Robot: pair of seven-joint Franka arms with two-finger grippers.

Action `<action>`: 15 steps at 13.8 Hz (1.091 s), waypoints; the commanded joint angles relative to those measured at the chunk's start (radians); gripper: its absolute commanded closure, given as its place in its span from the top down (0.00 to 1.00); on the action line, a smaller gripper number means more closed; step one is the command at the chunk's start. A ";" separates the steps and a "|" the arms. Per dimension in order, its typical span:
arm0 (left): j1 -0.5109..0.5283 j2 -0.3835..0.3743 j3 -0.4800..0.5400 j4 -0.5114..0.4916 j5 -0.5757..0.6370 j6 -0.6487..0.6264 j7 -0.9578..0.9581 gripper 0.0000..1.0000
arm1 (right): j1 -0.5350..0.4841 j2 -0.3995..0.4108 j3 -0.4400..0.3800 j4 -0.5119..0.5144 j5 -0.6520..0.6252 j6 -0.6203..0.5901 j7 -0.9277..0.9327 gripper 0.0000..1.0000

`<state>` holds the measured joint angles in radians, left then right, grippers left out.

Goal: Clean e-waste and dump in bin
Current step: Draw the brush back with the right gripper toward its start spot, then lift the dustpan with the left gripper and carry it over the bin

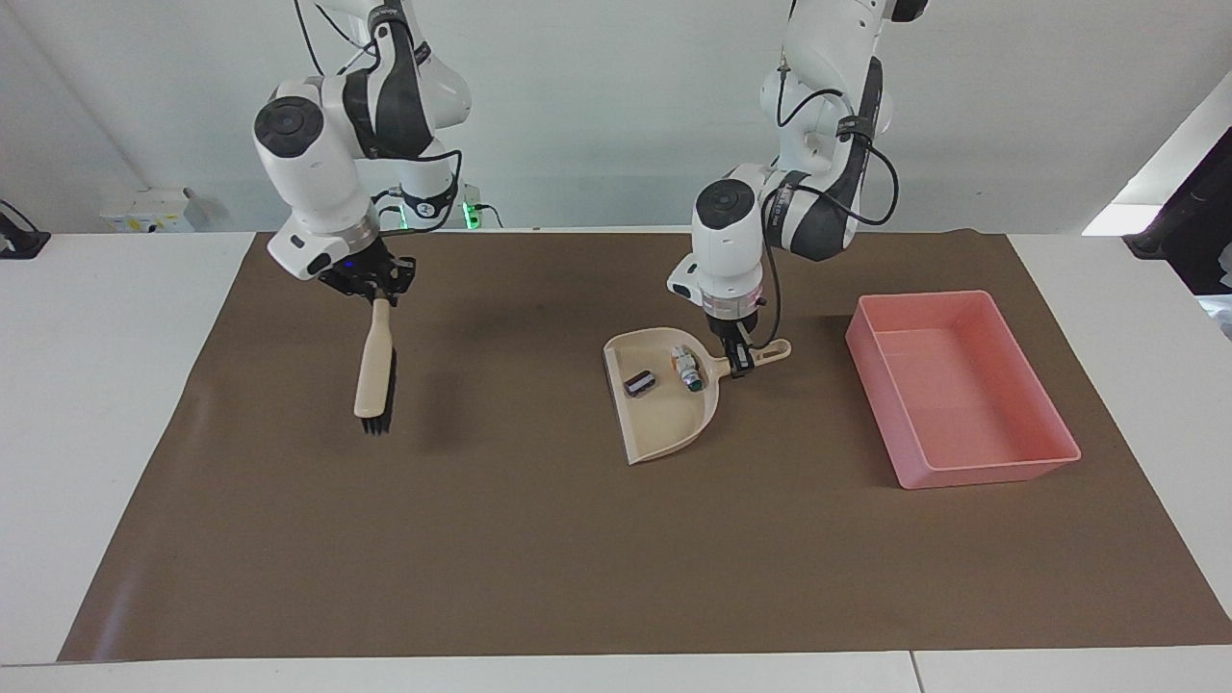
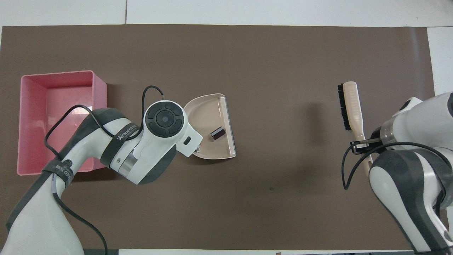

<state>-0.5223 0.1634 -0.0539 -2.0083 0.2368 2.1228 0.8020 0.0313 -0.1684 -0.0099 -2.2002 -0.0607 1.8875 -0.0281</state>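
The left hand (image 1: 739, 368) is clamped on the handle of the beige dustpan (image 1: 664, 409), which sits on the brown mat (image 1: 577, 558) of the counter. In the pan lie two bits of e-waste, a dark block (image 1: 639, 383) and a white-and-green cylinder (image 1: 685, 370). One pink bin (image 1: 962, 385) stands near, toward the left arm's end. The right hand (image 1: 377, 292) grips one brush (image 1: 374, 371) over the mat, well apart, nothing between pan and bin
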 commanded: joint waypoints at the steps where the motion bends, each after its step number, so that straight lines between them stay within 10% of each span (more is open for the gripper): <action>1: 0.030 -0.071 0.000 -0.035 -0.034 0.029 0.023 0.00 | -0.074 0.024 0.016 -0.041 -0.063 0.082 -0.071 0.00; 15: 0.205 -0.205 0.000 -0.043 -0.244 -0.026 0.343 0.00 | -0.186 0.079 0.018 -0.136 -0.084 0.262 -0.082 0.00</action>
<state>-0.3624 0.0252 -0.0514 -2.0120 0.0473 2.1157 1.0652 -0.1222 -0.0881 -0.0043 -2.3152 -0.1369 2.1207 -0.1071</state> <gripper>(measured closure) 0.665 0.744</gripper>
